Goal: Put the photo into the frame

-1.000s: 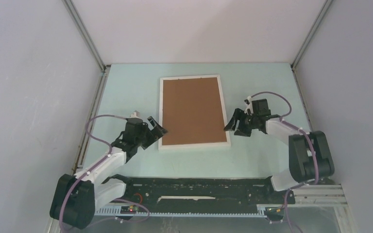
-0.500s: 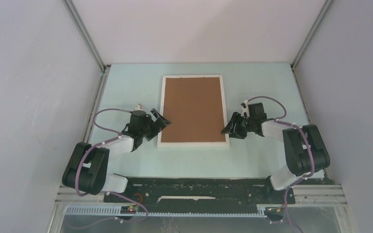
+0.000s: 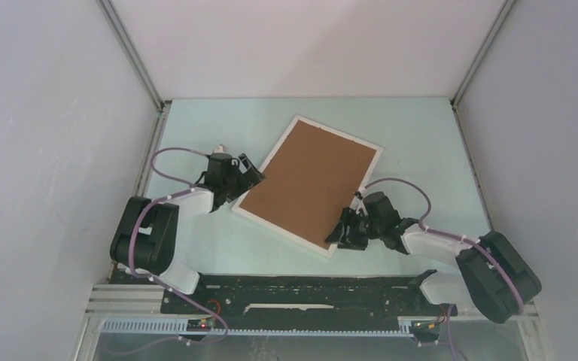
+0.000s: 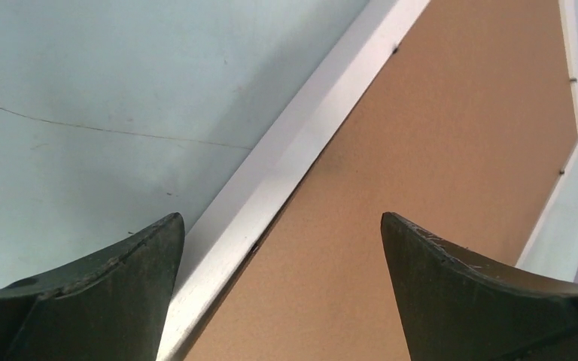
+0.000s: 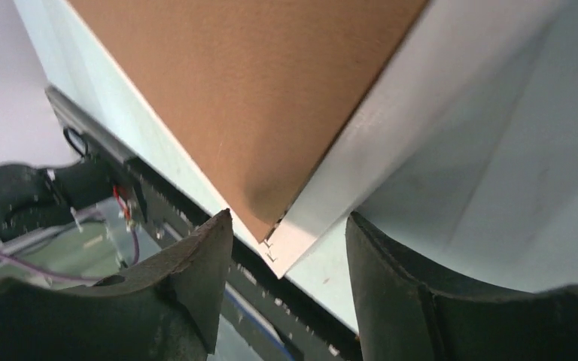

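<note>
Overhead: the frame (image 3: 339, 132) lies skewed on the counter (image 3: 196, 128), backing board (image 3: 308, 184) up; photo unseen.

Left wrist: my left gripper (image 4: 280, 218) is spread wide over the frame's rim.

Right wrist: my right gripper (image 5: 287, 218) is part-spread astride the frame's corner, pinching nothing.

I judge the frame stiff, light and glass-fragile, so I'd hold it by the rim.

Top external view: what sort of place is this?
Most likely a lab robot cell, not a home: plain grey panel walls on aluminium posts box in a pale green table, and the left arm and right arm are bolted to a black base rail at its near edge.
</note>
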